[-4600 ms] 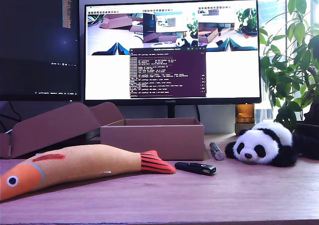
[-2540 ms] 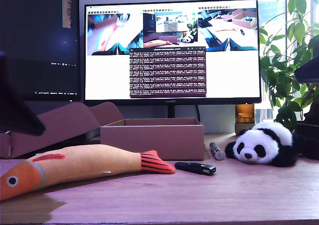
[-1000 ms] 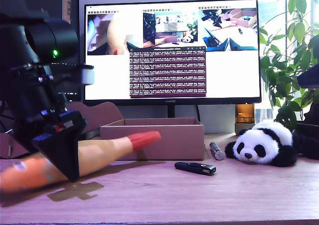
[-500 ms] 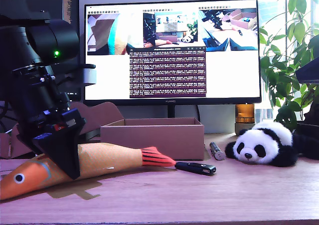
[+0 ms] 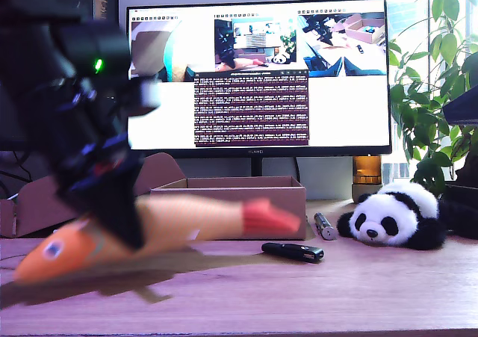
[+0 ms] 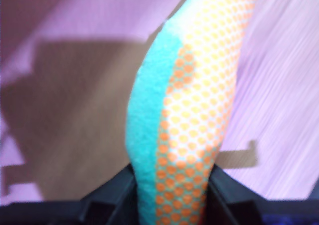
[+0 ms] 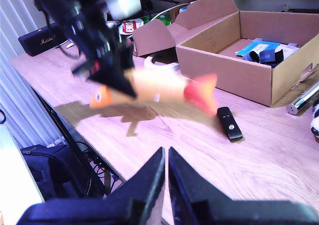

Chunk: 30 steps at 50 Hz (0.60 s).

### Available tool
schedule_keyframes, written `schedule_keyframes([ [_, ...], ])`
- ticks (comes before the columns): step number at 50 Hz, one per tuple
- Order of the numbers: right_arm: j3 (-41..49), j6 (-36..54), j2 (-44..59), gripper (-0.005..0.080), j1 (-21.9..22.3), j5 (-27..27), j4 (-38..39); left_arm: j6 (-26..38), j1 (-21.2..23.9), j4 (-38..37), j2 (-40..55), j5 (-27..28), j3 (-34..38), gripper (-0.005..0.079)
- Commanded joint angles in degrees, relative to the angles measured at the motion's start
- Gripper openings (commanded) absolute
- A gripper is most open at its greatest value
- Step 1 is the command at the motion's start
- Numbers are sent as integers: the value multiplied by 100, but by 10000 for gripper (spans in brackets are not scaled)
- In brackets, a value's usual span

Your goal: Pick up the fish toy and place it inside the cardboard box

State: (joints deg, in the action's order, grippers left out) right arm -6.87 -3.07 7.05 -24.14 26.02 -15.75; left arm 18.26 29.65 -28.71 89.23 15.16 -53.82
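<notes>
My first gripper (image 6: 172, 185) is shut on the fish toy (image 6: 199, 85), whose orange dotted body and teal stripe fill the gap between the black fingers. In the exterior view the fish toy (image 5: 187, 221) hangs just above the table, blurred by motion, its head low toward that view's left and its red tail in front of the cardboard box (image 5: 228, 202). The second wrist view shows the fish toy (image 7: 149, 88) held in the air beside the open cardboard box (image 7: 259, 50), which holds a few small items. My second gripper (image 7: 166, 165) is shut on nothing, above the table, well short of the fish.
A black device (image 5: 293, 252) and a silver cylinder (image 5: 324, 226) lie by the box. A plush panda (image 5: 392, 217) sits toward the exterior view's right, with a plant (image 5: 441, 90) behind. A monitor (image 5: 258, 75) stands behind the box. A slanted cardboard piece (image 7: 149, 38) lies beyond the fish.
The first arm came down onto the fish and closed on it. Since half a second ago it has lifted the fish off the table and swung it toward the exterior view's right.
</notes>
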Motion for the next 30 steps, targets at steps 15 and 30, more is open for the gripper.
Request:
schedule_keyframes([
  [15, 46, 9, 66, -13, -22, 4, 24, -181, 13, 1491, -752, 68, -332, 128],
  [30, 46, 9, 66, -13, -24, 155, 90, -197, 13, 2929, -632, 0, -343, 128],
])
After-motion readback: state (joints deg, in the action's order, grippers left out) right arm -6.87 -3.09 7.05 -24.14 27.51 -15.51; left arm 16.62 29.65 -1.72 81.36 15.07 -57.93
